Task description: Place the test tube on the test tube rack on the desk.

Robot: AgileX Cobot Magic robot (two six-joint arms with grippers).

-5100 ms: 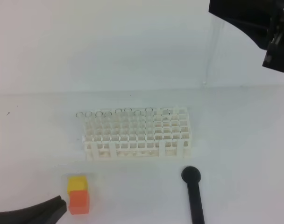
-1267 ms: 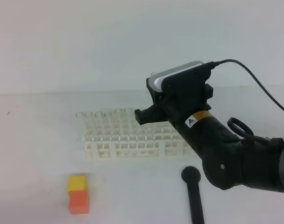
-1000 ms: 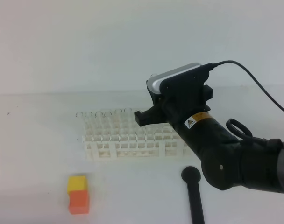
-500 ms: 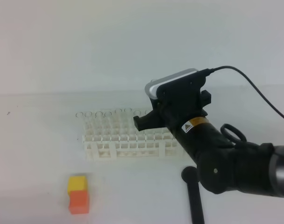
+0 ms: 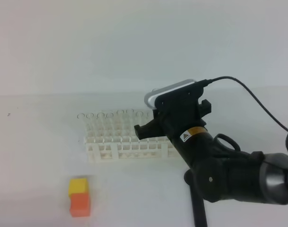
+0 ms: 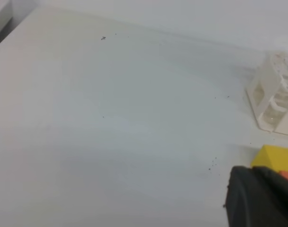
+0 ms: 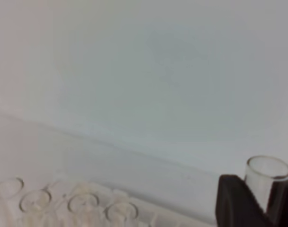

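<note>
**A:** ok so the high view: the white plastic lattice test tube rack (image 5: 134, 139) sits mid-way across the plain white flat desk (image 5: 35, 161), with a row of clear tube mouths (image 5: 101, 115) poking up along its back edge. The black right arm (image 5: 215, 165) leans over the rack's right end and covers it. A yellow-and-orange stacked block (image 5: 79, 196) sits near the front left, well apart from the rack, and a black rod with a round head (image 5: 195, 198) lies front right, partly under the arm.

**B:** left wrist view?

**A:** mostly bare desk. The rack's corner (image 6: 276, 101) is at the right edge, the block (image 6: 275, 158) below it, and a dark bit of the left gripper (image 6: 260, 196) in the bottom corner. Can't tell if that claw is spread or closed.

**B:** and the tube itself?

**A:** right wrist view: the slender clear glass test tube (image 7: 266, 176) stands upright, pinched between the right gripper's (image 7: 257, 201) 2 dark fingers (image 7: 234, 198). 4 tube mouths (image 7: 63, 201) already in the rack show lower left.
</note>
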